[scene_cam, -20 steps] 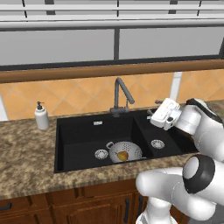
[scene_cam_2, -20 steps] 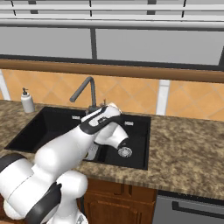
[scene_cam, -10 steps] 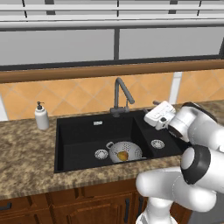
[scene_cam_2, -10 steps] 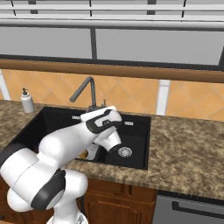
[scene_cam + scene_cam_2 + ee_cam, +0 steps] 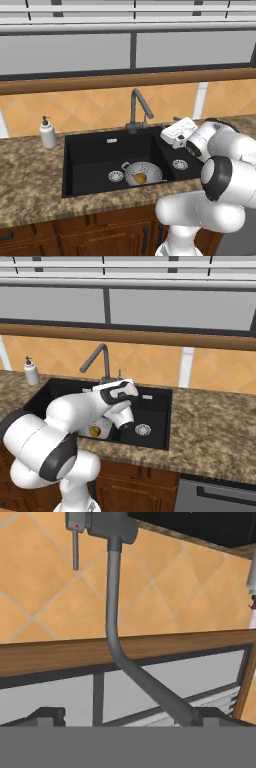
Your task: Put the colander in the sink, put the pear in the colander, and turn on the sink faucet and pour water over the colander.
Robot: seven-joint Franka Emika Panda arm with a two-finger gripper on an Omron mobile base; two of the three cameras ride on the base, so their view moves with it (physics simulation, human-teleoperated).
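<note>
- silver-grey colander (image 5: 142,173) sits in the wide basin of the black sink (image 5: 90,155), close to the divider, with its round drain just beside it on the left.
- pear (image 5: 140,178), yellow-orange, lies inside the colander; seen from the right base camera (image 5: 94,431) it peeks out under the arm.
- judgement: the first two steps look done; the step in hand is the faucet.
- sink faucet (image 5: 137,109), dark grey, stands upright behind the basins at the back rim; its angled spout points forward over the wide basin, towards the colander as far as the base views show.
- end effector (image 5: 169,134) hangs over the narrow basin, just right of the faucet base and raised above the countertop (image 5: 30,185); its camera looks along the faucet neck (image 5: 114,612), which appears upside down, with a thin lever (image 5: 75,547) beside the base.
- end effector state: cannot tell whether released or clenched; fingertips sit dark at the frame corners, nothing visibly between them.
- judgement: next move calls for closing the gap to the lever and nudging it to start flow.
- risk, judged: pushing the neck instead of the lever.
- soap dispenser (image 5: 47,133) stands well apart, left of the sink.
</note>
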